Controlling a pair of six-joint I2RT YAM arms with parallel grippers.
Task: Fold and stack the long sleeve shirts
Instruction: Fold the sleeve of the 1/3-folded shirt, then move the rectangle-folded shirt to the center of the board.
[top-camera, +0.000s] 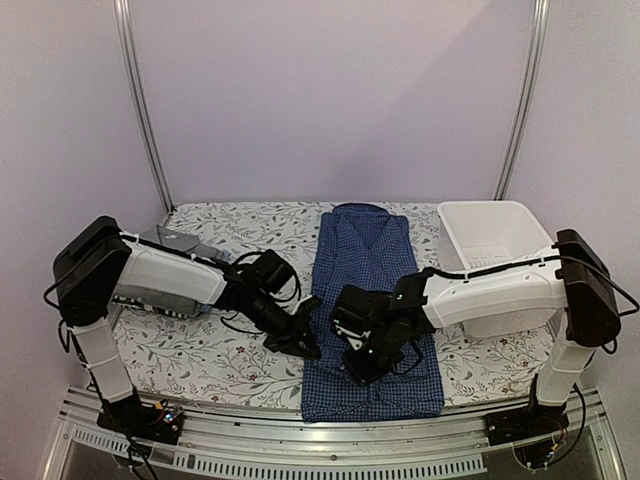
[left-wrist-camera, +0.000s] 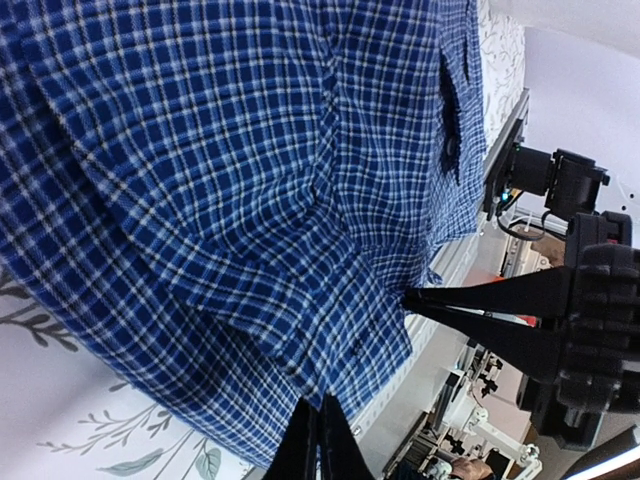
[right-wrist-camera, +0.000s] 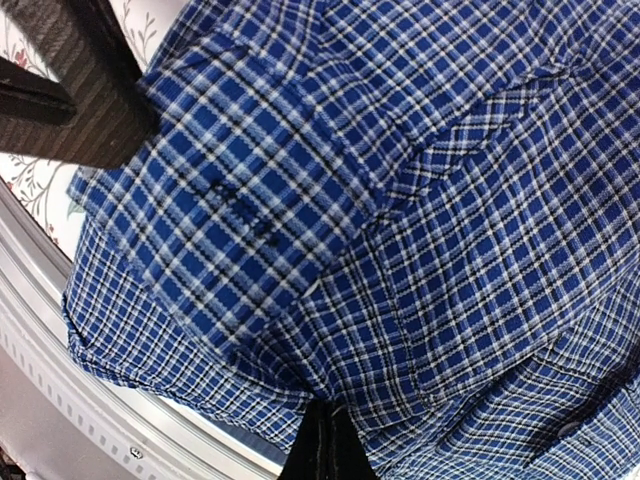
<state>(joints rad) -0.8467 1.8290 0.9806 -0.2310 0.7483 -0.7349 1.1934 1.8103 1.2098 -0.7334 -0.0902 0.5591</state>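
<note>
While a folded grey shirt is parked at the left edge of the table, a strip of bare floral top is left open before the left gripper, pinched shut on a cuff at the left edge of the blue check shirt. That shirt is laid lengthwise mid-table, hem reaching the near edge. The right gripper is clamped on the same cuff, and a white basket is tucked beside the far right corner.

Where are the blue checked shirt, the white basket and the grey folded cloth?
blue checked shirt (top-camera: 365, 250): top view, on the cloth below its collar.
white basket (top-camera: 482, 205): top view, on its far rim.
grey folded cloth (top-camera: 168, 240): top view, on its top face.
</note>
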